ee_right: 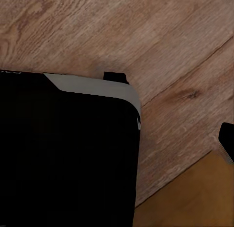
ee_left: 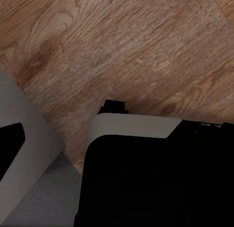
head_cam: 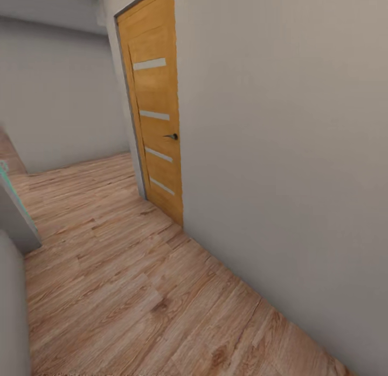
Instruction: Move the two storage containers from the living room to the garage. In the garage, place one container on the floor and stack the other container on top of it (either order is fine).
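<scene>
Orange wooden door (head_cam: 156, 112) closed, far centre in white wall (head_cam: 280, 150); light wood-plank floor (head_cam: 134, 290) near; robot base (ee_left: 156, 173) below; gripper states cannot tell

Light wood-plank floor (head_cam: 134, 290) runs from the foreground up to the orange wooden door (head_cam: 156, 112). The door's lower edge meets the planks. Near the door the boards carry nothing.

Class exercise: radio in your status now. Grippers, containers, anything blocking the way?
Gripper state cannot tell from the wrist views. No container sighted. Rolling on wood-plank floor. Orange door ahead looks shut; white wall close on the right.
</scene>
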Robot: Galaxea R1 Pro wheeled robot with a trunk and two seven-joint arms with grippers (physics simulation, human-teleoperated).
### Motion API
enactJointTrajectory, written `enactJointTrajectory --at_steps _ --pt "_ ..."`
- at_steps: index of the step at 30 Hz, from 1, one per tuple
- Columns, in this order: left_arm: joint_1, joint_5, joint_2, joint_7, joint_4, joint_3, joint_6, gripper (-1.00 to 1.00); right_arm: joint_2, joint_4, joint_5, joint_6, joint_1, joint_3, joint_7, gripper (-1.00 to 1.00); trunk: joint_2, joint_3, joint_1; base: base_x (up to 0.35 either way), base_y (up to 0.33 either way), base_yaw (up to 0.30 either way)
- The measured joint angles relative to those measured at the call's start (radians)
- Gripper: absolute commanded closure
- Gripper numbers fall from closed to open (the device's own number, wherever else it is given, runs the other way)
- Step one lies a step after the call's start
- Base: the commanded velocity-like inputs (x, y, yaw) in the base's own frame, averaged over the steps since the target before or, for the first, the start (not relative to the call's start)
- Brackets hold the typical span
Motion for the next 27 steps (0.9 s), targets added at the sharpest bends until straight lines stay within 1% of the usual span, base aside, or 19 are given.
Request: enactJointTrajectory --at_steps 8,27 --pt "0.0 0.001 0.0 0.0 0.0 0.001 0.0 -1.0 0.0 0.0 0.0 0.0 0.0 0.0 0.0 -1.0 0.0 0.0 0.0 0.035 0.0 0.27" --pt "0.0 0.001 0.003 0.0 0.002 0.001 0.002 -1.0 0.0 0.0 0.0 0.001 0.0 0.0 0.0 -1.0 0.0 0.0 -0.001 0.313 0.0 0.27"
